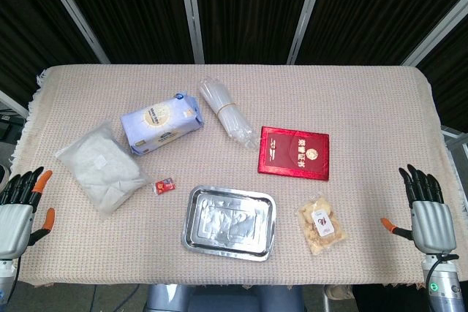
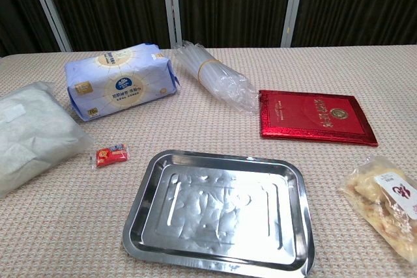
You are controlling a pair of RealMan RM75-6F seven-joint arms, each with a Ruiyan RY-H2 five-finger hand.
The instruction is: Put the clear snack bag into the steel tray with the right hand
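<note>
The clear snack bag (image 1: pixel 320 224) (image 2: pixel 388 204), full of pale yellowish pieces with a white label, lies flat on the cloth just right of the steel tray (image 1: pixel 193 230) (image 2: pixel 296 226). The tray is empty and sits at the front middle. My right hand (image 1: pixel 426 213) hovers open at the table's right front edge, well right of the bag, fingers spread. At the left front edge my left hand (image 1: pixel 18 206) is open too. Neither hand shows in the chest view.
A red booklet (image 1: pixel 294 153) (image 2: pixel 315 116) lies behind the bag. Also on the cloth: a small red packet (image 1: pixel 164 186) (image 2: pixel 111 155), a white bag (image 1: pixel 102 167) (image 2: pixel 29 133), a blue tissue pack (image 1: pixel 161 123) (image 2: pixel 120 82) and a clear plastic bundle (image 1: pixel 227 112) (image 2: pixel 215 75).
</note>
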